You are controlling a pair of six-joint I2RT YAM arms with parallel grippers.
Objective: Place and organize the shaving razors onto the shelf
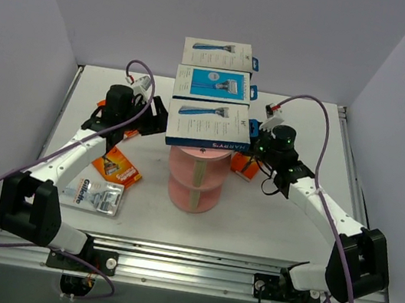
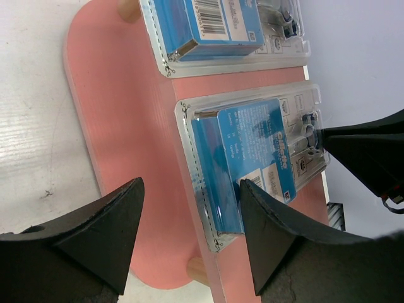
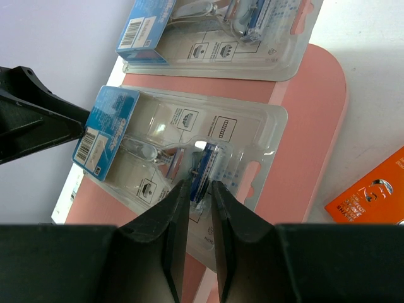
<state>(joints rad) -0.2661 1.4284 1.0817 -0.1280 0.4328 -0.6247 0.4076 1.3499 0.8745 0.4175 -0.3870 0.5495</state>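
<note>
The pink shelf (image 1: 191, 193) carries three white-and-blue Harry's boxes (image 1: 215, 84) on its top tier. On a lower pink tier (image 2: 120, 126) lie two clear blister packs of shaving razors with blue card inserts. My right gripper (image 3: 199, 184) is shut on the razor-head bulge of the nearer pack (image 3: 189, 142), reaching in from the shelf's right side (image 1: 256, 149). My left gripper (image 2: 191, 182) is open. It straddles the blue-card end of that same pack (image 2: 252, 158), one finger over the card and the other over bare pink. The second pack (image 2: 221, 31) lies beyond, untouched.
Loose on the table left of the shelf are an orange blister card (image 1: 118, 168) and a clear Gillette pack (image 1: 98, 196). Another orange card (image 1: 245, 165) lies right of the shelf, under my right arm. Lilac walls close in the back and sides.
</note>
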